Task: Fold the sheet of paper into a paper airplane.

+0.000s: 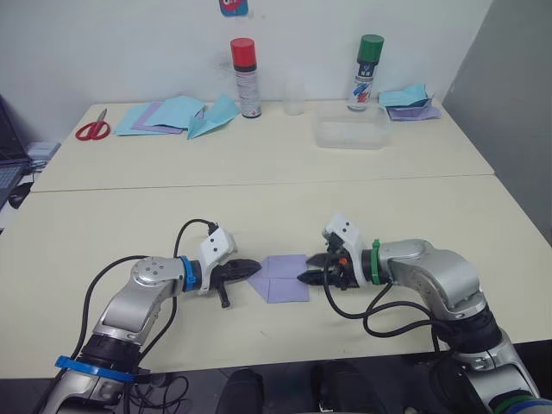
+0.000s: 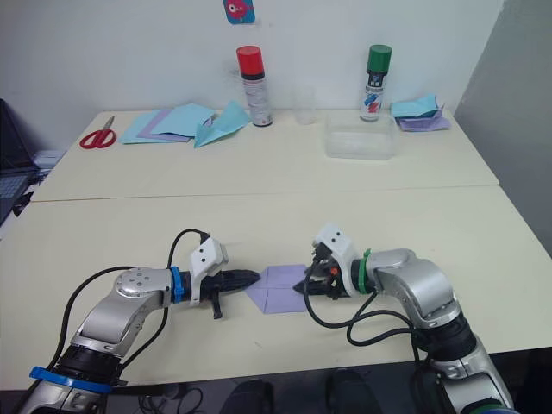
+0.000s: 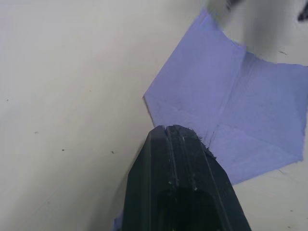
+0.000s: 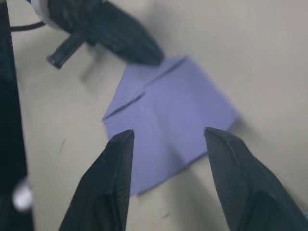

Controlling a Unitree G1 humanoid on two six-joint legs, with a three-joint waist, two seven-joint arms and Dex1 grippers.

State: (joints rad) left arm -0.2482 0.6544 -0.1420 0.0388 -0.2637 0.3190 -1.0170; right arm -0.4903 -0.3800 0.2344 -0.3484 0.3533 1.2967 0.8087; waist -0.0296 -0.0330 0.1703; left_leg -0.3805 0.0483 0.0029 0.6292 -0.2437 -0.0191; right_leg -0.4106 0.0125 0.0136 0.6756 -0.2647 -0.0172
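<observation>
We see the sheet of paper [image 1: 283, 278], pale lavender and partly folded with creased, layered flaps, lying flat on the surface [image 1: 259, 207] in the lower centre of the head view.

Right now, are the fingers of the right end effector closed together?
No, in the right wrist view the two black fingers stand apart, with the sheet of paper showing between them.

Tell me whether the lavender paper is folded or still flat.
Partly folded: the sheet of paper lies on the table with corner flaps turned in, forming a point.
</observation>
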